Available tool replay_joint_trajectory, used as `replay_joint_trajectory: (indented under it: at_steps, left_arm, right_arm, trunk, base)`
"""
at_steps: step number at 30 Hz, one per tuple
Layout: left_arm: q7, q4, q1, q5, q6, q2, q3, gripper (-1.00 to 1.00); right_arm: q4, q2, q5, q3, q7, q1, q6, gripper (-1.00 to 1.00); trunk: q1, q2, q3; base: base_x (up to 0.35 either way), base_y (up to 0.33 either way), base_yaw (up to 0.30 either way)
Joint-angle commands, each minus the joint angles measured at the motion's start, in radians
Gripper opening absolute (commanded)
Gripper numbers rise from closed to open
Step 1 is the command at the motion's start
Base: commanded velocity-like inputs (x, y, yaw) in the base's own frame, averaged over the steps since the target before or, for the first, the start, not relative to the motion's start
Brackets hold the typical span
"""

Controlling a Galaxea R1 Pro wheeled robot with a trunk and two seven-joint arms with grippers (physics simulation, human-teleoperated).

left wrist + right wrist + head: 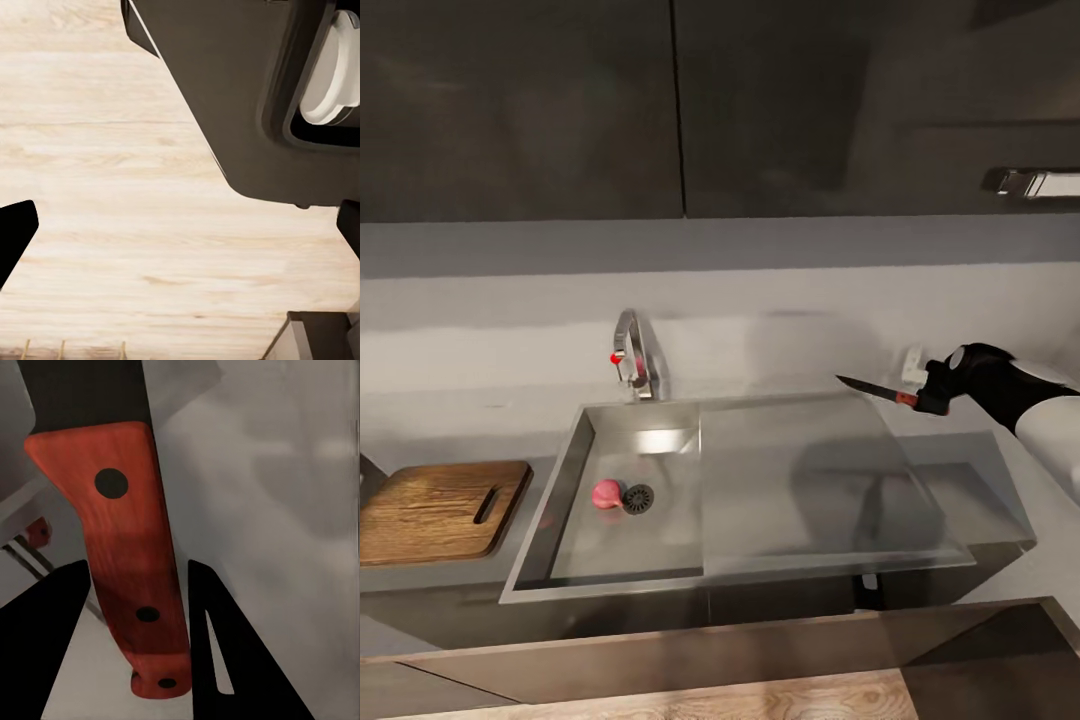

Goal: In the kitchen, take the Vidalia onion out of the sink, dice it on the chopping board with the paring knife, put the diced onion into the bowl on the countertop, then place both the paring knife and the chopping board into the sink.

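The right gripper point(932, 399) is clamped on the knife point(875, 389), holding it up in the air by its reddish handle with the dark blade sticking out sideways away from the arm, toward the tap point(632, 357). In the right wrist view the wooden handle point(131, 555) with its dark rivets sits squeezed between the two black fingers point(225, 660). Below the blade and a bit nearer the robot is the flat steel drainboard point(810, 480), and further out past the blade tip the sink point(575, 455) drops down with the pinkish onion point(606, 493) lying on its floor, just beside the round drain point(638, 499). Well past the sink from the gripper, the chopping board point(435, 510) lies flat on the countertop point(420, 575). The left gripper point(180, 240) points down at light wood floor point(150, 225), with only its dark fingertips point(15, 232) poking in at the frame edges, spread wide with nothing between them
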Motion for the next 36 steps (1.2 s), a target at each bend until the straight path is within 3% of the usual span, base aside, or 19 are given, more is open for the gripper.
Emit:
replay_joint_trajectory:
  at_steps: [1, 7, 14, 19, 23, 30, 36]
  left_arm:
    - [0.002, -0.003, 0.000, 0.000, 0.000, 0.000, 0.006, 1.00]
    - [0.002, -0.002, 0.000, 0.000, -0.019, 0.001, 0.007, 1.00]
    - [0.002, -0.003, 0.000, 0.000, -0.024, 0.001, 0.007, 1.00]
    - [0.002, -0.003, 0.000, 0.000, -0.025, 0.001, 0.007, 1.00]
    - [0.002, -0.003, 0.000, 0.000, -0.026, 0.000, 0.007, 1.00]
    - [0.002, -0.004, 0.000, 0.000, -0.028, 0.001, 0.007, 1.00]
    - [0.002, -0.004, 0.000, 0.000, -0.055, 0.002, 0.008, 1.00]
  right_arm:
    - [-0.004, 0.000, 0.004, -0.024, 0.000, -0.001, 0.004, -1.00]
    - [-0.053, 0.007, 0.003, -0.124, -0.007, 0.000, 0.006, -1.00]
    - [-0.088, 0.030, -0.015, -0.178, -0.007, 0.000, 0.037, -1.00]
    - [-0.094, 0.068, -0.086, -0.192, -0.008, 0.000, 0.066, -1.00]
    - [-0.096, 0.095, -0.179, -0.198, -0.009, 0.000, 0.087, -1.00]
    - [-0.097, 0.118, -0.333, -0.204, -0.007, 0.000, 0.106, -1.00]
    - [-0.097, 0.125, -0.358, -0.203, -0.004, 0.008, 0.107, -1.00]
  trunk:
    - [0.001, -0.002, -0.002]
    - [0.001, -0.002, -0.002]
    - [0.001, -0.002, -0.002]
    - [0.001, -0.002, -0.002]
    - [0.001, -0.002, -0.002]
    - [0.001, -0.002, 0.000]
    - [0.001, -0.002, 0.008]
  base:
    - [0.000, 0.000, 0.000]
    - [0.000, 0.000, 0.000]
    - [0.000, 0.000, 0.000]
    - [0.000, 0.000, 0.000]
    - [0.000, 0.000, 0.000]
    - [0.000, 0.000, 0.000]
    - [0.000, 0.000, 0.000]
